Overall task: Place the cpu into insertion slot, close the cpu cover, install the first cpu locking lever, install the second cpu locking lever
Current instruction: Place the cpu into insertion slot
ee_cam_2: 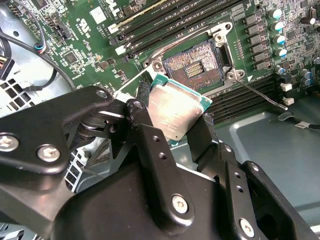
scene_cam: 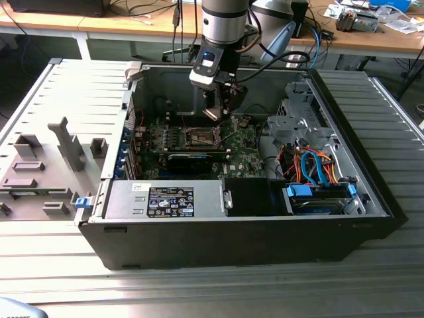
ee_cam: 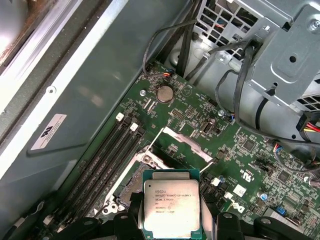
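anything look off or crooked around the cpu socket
Nothing stands out. The cpu is clamped in the gripper, clear of the insertion slot, which lies open and empty with no visible damage.

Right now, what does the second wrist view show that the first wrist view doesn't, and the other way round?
Second wrist view: the insertion slot lying open, its contact field bare inside the silver rim.
First wrist view: the round coin battery and a white label on the case wall.
Both wrist views: the cpu gripped between the black jaws above the green board, plus the long memory slots.
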Tool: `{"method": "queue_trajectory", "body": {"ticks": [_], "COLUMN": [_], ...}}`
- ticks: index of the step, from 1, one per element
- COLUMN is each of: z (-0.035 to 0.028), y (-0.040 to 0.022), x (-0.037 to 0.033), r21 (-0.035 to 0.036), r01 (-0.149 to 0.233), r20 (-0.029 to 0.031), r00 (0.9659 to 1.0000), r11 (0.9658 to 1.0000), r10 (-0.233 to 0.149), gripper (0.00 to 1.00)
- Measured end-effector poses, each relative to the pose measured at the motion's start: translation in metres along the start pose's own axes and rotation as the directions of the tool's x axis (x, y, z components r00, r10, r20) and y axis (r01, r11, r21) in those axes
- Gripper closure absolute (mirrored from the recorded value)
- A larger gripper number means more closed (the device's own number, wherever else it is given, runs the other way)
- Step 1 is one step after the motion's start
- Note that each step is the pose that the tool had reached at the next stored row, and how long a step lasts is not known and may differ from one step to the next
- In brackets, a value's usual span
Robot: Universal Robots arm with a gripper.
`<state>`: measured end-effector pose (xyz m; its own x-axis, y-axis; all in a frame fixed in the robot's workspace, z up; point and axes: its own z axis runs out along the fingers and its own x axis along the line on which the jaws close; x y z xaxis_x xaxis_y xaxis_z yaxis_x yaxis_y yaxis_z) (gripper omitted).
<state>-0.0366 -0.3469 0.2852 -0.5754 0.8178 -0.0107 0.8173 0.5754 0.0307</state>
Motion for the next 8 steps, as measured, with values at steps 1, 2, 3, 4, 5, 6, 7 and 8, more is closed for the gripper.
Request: {"method": "queue_trajectory", "body": {"ticks": [1, 2, 3, 4, 5, 6, 7, 8], "z": [0.0, 0.0, 0.0001, 0.0001, 0.0001, 0.0001, 0.0001, 0.0001], "y": [0.0, 0.0, 0.0, 0.0, 0.0, 0.0, 0.0, 0.0], "x": [0.0, 0.0, 0.0, 0.0, 0.0, 0.0, 0.0, 0.0], "r21": [0.0, 0.0001, 0.0, 0.0, 0.0001, 0.0001, 0.0, 0.0001], "r01": [-0.001, -0.002, -0.003, -0.005, -0.006, -0.007, -0.008, -0.009], "r20": [0.0, 0.0001, 0.0001, 0.0002, 0.0002, 0.0002, 0.0003, 0.0003], "r00": [1.0, 1.0, 1.0, 1.0, 1.0, 1.0, 1.0, 1.0], "r11": [1.0, 1.0, 1.0, 1.0, 1.0, 1.0, 1.0, 1.0], "r10": [0.001, 0.002, 0.003, 0.005, 0.006, 0.007, 0.008, 0.009], "gripper": [0.45, 0.45, 0.45, 0.45, 0.45, 0.45, 0.45, 0.45]}}
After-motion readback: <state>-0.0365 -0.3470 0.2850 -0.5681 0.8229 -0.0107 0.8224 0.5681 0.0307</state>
